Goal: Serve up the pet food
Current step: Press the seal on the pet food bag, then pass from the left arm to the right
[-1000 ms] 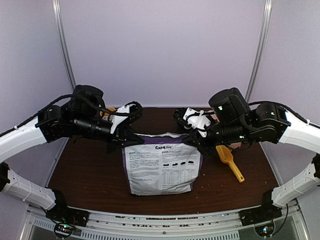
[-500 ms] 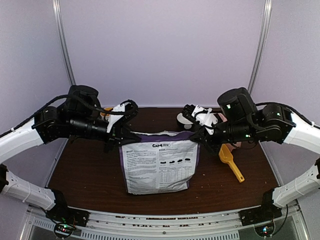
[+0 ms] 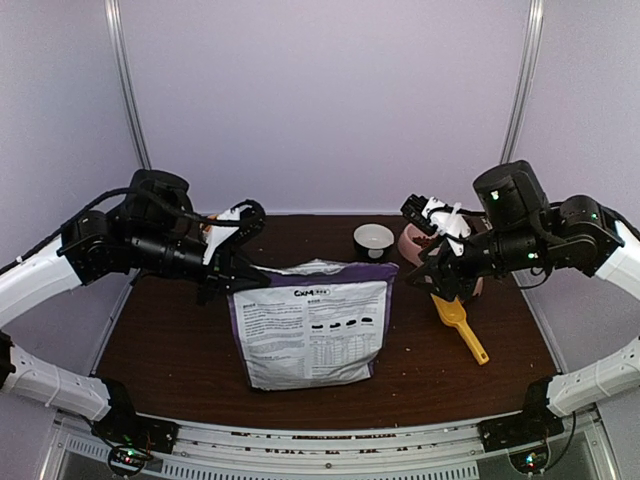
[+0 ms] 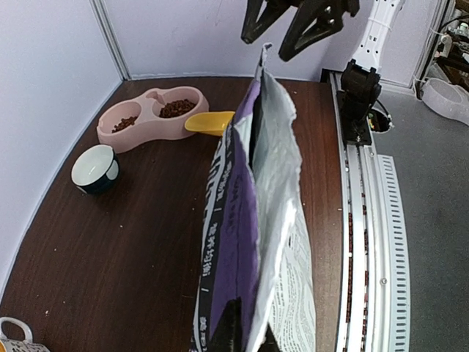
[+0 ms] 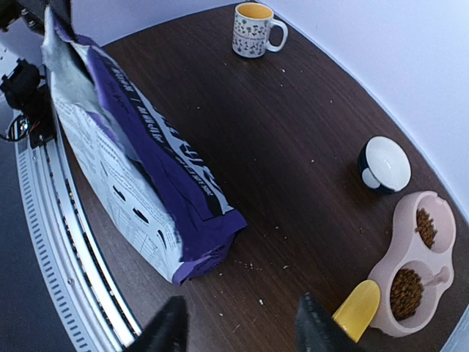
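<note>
Left pincer (image 3: 243, 277) clamped on the upper left corner of the pet food bag (image 3: 310, 325), which stands mid-worktop (image 3: 170, 340). Right pincer (image 5: 242, 331), jaws apart, hangs clear of the bag's right edge. Kibble (image 5: 407, 292) lies in both wells of the pink double bowl (image 4: 146, 130), far right, beside the yellow scoop (image 3: 457, 322).

From above and behind my arms, one camera overlooks the bench (image 3: 160, 340); both wrist cameras look down closer, sharing the pet food bag (image 4: 278, 191).
</note>
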Controlling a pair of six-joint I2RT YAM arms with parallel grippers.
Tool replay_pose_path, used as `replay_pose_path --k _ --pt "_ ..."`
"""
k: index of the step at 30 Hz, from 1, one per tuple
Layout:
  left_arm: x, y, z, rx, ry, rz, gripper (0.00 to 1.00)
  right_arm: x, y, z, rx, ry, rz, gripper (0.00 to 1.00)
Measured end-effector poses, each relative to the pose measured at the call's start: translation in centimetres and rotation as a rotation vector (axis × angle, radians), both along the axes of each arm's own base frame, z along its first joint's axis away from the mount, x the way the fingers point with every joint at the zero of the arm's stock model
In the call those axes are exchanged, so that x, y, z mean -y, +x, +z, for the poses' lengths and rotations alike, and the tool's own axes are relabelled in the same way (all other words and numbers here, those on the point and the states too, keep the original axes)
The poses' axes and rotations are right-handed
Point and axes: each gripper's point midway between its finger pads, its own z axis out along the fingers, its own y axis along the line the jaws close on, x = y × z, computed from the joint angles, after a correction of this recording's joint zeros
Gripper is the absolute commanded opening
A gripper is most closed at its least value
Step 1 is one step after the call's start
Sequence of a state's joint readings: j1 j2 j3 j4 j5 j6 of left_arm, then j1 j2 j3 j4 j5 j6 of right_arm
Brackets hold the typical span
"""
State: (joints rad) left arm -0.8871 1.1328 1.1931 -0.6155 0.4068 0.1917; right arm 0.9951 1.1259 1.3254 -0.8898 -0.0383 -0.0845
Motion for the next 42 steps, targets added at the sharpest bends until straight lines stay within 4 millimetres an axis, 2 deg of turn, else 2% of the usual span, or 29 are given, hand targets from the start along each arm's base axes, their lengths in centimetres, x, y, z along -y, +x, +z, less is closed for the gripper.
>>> replay_pose_path --k 1,4,8,15,17,22,23,24,26,27,28,31,33,34,38,42 --pt "-0.1 0.0 0.0 -0.004 -0.001 -0.001 0.00 0.0 -0.2 0.7 -0.007 0.018 0.005 0.65" --pt "-0.1 -0.4 0.0 -0.023 -0.007 -0.016 0.00 -1.4 -1.4 2.5 -0.022 0.070 0.058 0.69" --pt "0.1 -0.9 -0.1 -0.047 -0.011 -0.041 0.00 -4.2 -2.6 3.5 -0.031 0.082 0.135 0.75" --pt "0.4 -1.4 -0.2 -0.086 -0.020 -0.070 0.00 -9.3 -2.7 2.3 -0.030 0.016 0.228 0.75" --pt "0.5 -1.5 -0.3 -0.095 -0.022 -0.075 0.00 -10.8 -2.6 1.8 -0.025 -0.005 0.254 0.72" --pt "0.6 -1.8 -0.3 -0.117 -0.027 -0.085 0.00 -13.7 -2.6 0.1 -0.029 -0.042 0.308 0.50" --pt "0.7 -1.8 -0.3 -0.120 -0.028 -0.086 0.00 -14.1 -2.6 -0.1 -0.034 -0.044 0.317 0.42" --pt "0.7 -1.8 -0.3 -0.124 -0.028 -0.086 0.00 -14.4 -2.7 -0.2 -0.032 -0.045 0.326 0.27" --pt "0.7 -1.9 -0.3 -0.132 -0.030 -0.087 0.00 -14.5 -2.7 -0.4 -0.034 -0.046 0.331 0.05" --pt "0.7 -1.9 -0.3 -0.135 -0.031 -0.088 0.00 -14.5 -2.7 -0.4 -0.027 -0.049 0.338 0.00" --pt "0.7 -1.9 -0.3 -0.138 -0.031 -0.088 0.06 -14.5 -2.7 -0.3 -0.025 -0.049 0.333 0.00" --pt "0.9 -1.9 -0.1 -0.135 -0.043 -0.089 0.37 -14.4 -2.5 -0.4 -0.018 -0.051 0.324 0.00" --pt "1.4 -1.7 1.0 -0.106 -0.090 -0.101 0.58 -14.0 -2.6 -0.7 -0.015 -0.052 0.318 0.00" --pt "1.6 -1.6 1.5 -0.097 -0.108 -0.107 0.65 -13.8 -2.8 -0.7 -0.014 -0.051 0.317 0.00" --pt "2.0 -1.5 2.0 -0.088 -0.135 -0.117 0.82 -11.8 -3.4 -0.7 -0.018 -0.044 0.293 0.00" --pt "2.7 -1.4 1.1 -0.119 -0.121 -0.132 0.87 -9.6 -3.8 -0.8 -0.031 -0.035 0.251 0.00"
